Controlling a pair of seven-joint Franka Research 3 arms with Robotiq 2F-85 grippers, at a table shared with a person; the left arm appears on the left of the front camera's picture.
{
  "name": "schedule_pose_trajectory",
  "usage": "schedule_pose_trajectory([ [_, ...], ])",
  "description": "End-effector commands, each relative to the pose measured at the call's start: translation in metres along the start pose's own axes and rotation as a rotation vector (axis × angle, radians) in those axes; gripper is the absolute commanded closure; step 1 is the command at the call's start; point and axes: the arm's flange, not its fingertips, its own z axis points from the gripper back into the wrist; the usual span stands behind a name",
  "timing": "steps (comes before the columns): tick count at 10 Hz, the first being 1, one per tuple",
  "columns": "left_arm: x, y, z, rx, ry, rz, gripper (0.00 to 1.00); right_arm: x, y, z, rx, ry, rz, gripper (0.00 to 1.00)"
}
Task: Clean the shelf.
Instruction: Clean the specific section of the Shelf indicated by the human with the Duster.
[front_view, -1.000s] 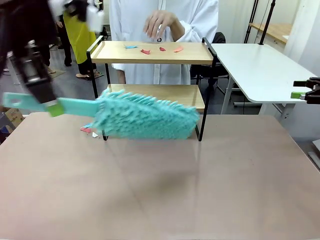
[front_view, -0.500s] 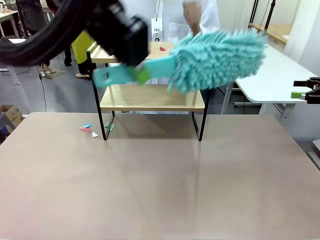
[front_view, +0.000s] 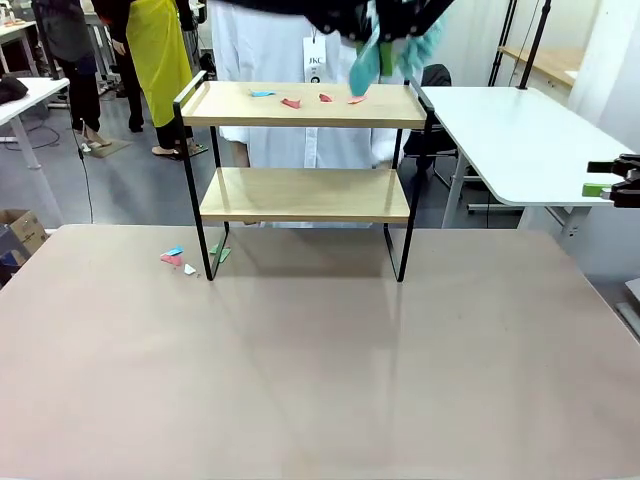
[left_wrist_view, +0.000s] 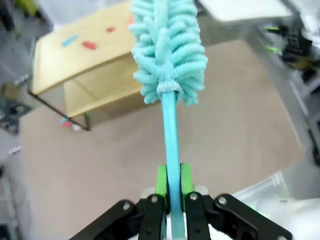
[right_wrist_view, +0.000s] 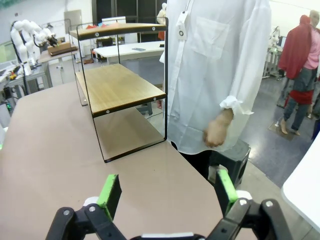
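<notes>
The shelf (front_view: 300, 150) stands in the upper middle of the front view, at the far side of the brown table (front_view: 320, 380), its four thin black legs on the tabletop. The top board carries a row of small paper scraps (front_view: 291, 102), blue, red and pink, lying toward its back edge. Raised black rails close both short ends of that board, while its long front edge is open. The lower board is bare.

More scraps (front_view: 175, 258) lie on the table just beside the shelf's left front leg. In front of the shelf the whole lower half of the frame is open tabletop.

Above the top board's right end, at the upper edge of the frame, hangs the teal duster (front_view: 380, 50), blurred, under the dark streak of the left arm (front_view: 300, 8). In the left wrist view the left gripper (left_wrist_view: 170, 182) has its green pads pressed together on the duster's flat handle, the fluffy head pointing at the shelf in the upper left.

A person in a white coat (front_view: 270, 50) stands close behind the shelf. A white table (front_view: 520, 140) runs off to the right, its far left corner just beside the right end rail. The right gripper (right_wrist_view: 167, 192) waits at the far right, well apart from the shelf, its fingers spread wide with nothing between them.
</notes>
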Motion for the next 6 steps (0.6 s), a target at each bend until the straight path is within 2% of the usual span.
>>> schedule_pose_trajectory([
  [1,0.039,-0.048,-0.007,0.1,0.039,0.113,0.87,0.003,0.002,-0.001,-0.001,-0.003,0.003,0.0],
  [3,0.057,-0.063,-0.037,0.141,0.041,0.201,0.87,0.003,0.002,-0.001,-0.001,-0.003,0.003,0.0],
  [4,0.018,-0.019,-0.018,0.087,0.015,0.121,0.87,0.003,0.002,-0.001,-0.001,-0.003,0.003,0.0],
  [6,0.018,-0.019,-0.018,0.087,0.015,0.121,0.87,0.003,0.002,-0.001,-0.001,-0.003,0.003,0.0],
])
